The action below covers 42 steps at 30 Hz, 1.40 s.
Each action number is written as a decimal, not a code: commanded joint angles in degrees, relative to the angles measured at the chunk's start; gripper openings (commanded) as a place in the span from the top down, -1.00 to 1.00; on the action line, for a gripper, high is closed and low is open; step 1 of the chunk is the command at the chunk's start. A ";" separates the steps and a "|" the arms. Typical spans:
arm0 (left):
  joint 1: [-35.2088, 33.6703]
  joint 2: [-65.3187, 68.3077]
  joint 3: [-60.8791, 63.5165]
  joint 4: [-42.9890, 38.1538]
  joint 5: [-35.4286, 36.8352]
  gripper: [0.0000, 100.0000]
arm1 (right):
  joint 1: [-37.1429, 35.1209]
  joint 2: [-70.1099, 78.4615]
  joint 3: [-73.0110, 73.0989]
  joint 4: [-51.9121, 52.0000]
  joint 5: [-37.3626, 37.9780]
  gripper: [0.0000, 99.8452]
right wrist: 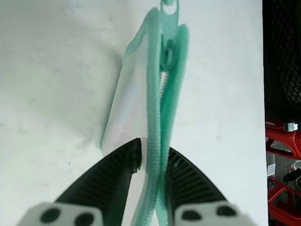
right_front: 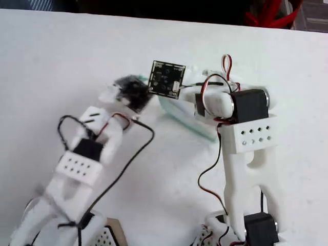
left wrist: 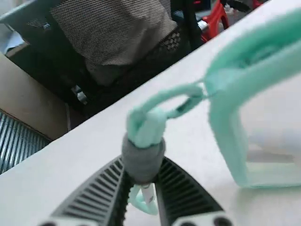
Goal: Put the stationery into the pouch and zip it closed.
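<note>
Between our left jaws, the zipper pull (left wrist: 143,141) is gripped: a grey bead with a mint cord knotted above it, pinched from both sides, the cord's tail hanging in the gap below. Beyond the bead the cord loops out to the near corner of the pouch (left wrist: 225,136), which lies on the table (left wrist: 84,160) just past and to one side of the jaws. We judge the pull is held by the bead because it gives the ribbed pads something thick to bite on, where the thin cord might slip.

Our right jaws are closed on the pouch's top edge, clamping the zipper teeth (right wrist: 155,141) and their mint bands from both sides. From that grip the edge runs straight ahead to the slider (right wrist: 164,59) at the far end, with the clear side wall sloping down to the table beside it. This hold looks meant to anchor the pouch so a tug on the pull moves the slider, not the whole bag.

We cannot tell whether the stationery is inside, nor whether the teeth are meshed along their full run.
</note>
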 commanded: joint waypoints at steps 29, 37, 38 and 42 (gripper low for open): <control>5.05 -5.49 -24.26 17.32 14.51 0.96 | 6.37 -7.34 0.97 -1.19 -17.41 0.55; 5.49 -1.80 -27.52 17.32 16.18 0.96 | 5.85 -12.00 8.00 -4.53 -17.41 0.55; 5.41 -1.89 -27.52 17.32 17.58 0.96 | 4.97 -11.38 8.70 -4.62 -17.41 0.53; 5.41 -1.98 -27.60 18.11 19.43 0.96 | 2.07 -10.24 9.76 -4.88 -20.57 0.38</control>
